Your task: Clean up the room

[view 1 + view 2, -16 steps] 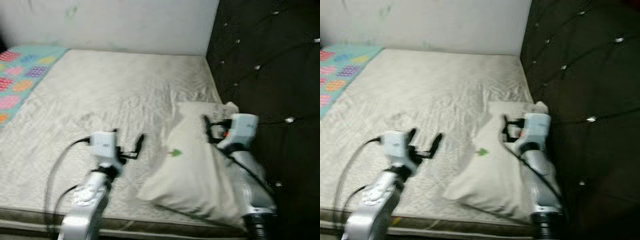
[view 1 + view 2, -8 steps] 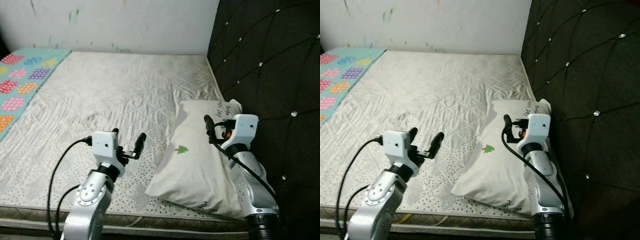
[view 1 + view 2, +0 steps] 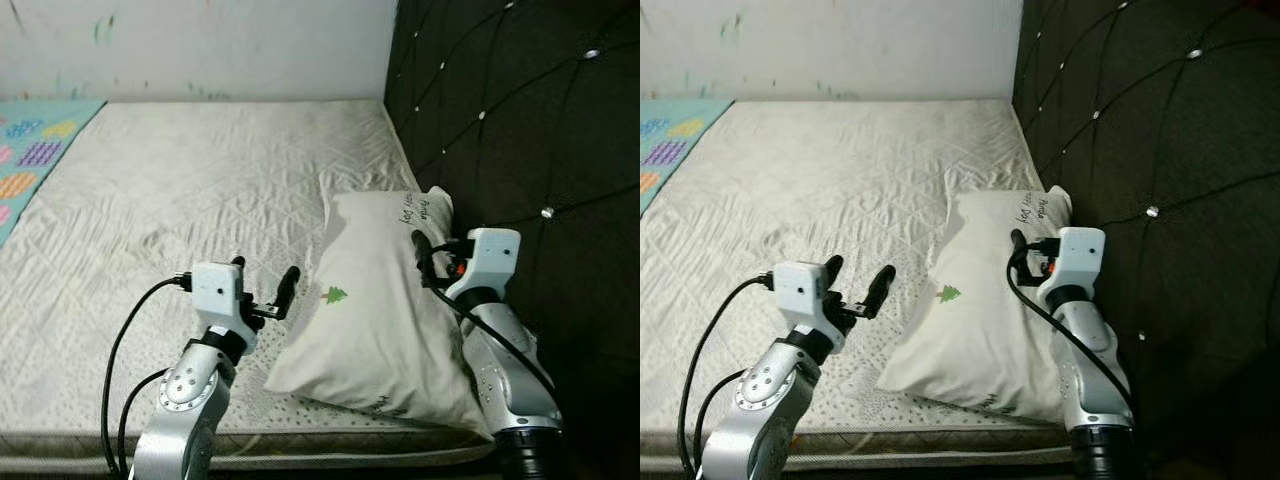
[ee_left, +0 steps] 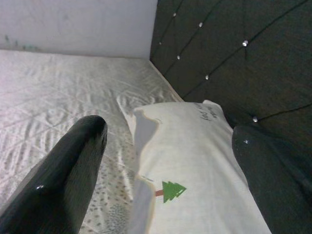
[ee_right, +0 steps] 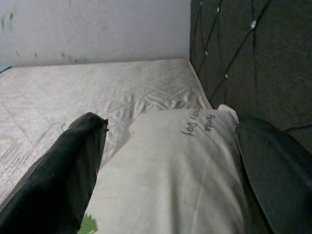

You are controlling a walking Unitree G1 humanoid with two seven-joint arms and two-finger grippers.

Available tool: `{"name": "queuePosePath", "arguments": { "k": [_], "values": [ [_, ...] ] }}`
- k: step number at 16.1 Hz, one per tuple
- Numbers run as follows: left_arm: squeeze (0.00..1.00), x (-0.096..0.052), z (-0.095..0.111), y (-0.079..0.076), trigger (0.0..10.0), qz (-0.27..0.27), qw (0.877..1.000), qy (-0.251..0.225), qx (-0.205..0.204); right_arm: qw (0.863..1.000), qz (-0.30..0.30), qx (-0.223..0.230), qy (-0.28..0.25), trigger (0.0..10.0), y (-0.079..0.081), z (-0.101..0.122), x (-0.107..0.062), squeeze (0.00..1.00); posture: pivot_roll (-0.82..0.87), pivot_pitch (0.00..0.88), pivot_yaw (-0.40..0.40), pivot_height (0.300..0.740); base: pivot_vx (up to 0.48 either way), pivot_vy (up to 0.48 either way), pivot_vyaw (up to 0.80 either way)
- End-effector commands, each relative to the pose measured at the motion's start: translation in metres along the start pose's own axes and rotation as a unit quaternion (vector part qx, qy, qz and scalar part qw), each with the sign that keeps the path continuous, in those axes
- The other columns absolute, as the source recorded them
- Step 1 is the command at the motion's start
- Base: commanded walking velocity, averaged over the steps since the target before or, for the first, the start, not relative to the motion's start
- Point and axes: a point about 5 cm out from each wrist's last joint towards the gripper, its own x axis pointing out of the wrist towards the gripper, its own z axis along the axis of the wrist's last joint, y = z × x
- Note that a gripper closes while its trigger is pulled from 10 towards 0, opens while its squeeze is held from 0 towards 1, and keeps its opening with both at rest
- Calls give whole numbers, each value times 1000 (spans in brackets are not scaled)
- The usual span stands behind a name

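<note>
A white pillow (image 3: 375, 320) with a small green tree print lies on the pale quilted mattress (image 3: 180, 180), against the dark headboard. My left gripper (image 3: 265, 270) hovers open over the mattress just left of the pillow's edge; in the left wrist view its fingers (image 4: 73, 165) frame the pillow (image 4: 195, 161). Over the pillow's right side, near the headboard, my right gripper (image 3: 1030, 250) is open with nothing held. The right wrist view looks along its fingers (image 5: 73, 170) to the pillow's lettered end (image 5: 190, 146).
A black tufted headboard (image 3: 500, 100) walls off the right side. A white wall (image 3: 200, 40) stands behind the bed. A teal sheet with coloured patches (image 3: 30, 150) lies at the far left. The mattress's front edge (image 3: 300, 440) runs just below the arms.
The camera has swung to the right and the blur has gone, so the bed sits further left in view. My left gripper now looks slightly closer to the pillow. Both grippers stay open.
</note>
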Motion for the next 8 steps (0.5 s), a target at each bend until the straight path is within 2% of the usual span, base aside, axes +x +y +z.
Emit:
{"name": "queuePosePath", "arguments": {
  "k": [1, 7, 8],
  "values": [
    [0, -1, 0, 3, 10000, 5, 1000, 2, 8, 1000, 4, 1, 1, 10000, 4, 0, 1, 0, -42, 64, 21, 740, 0, -334, 0],
    [0, -2, 0, 2, 10000, 2, 1000, 1, 7, 1000, 3, -1, 1, 10000, 2, 1, 2, 0, -43, 62, 21, 740, 0, -480, 0],
    [0, -2, 1, 2, 10000, 4, 1000, -2, -2, 1000, 3, -1, 1, 10000, 2, 1, 2, 0, -44, 61, 20, 740, 0, 0, 0]
  ]
}}
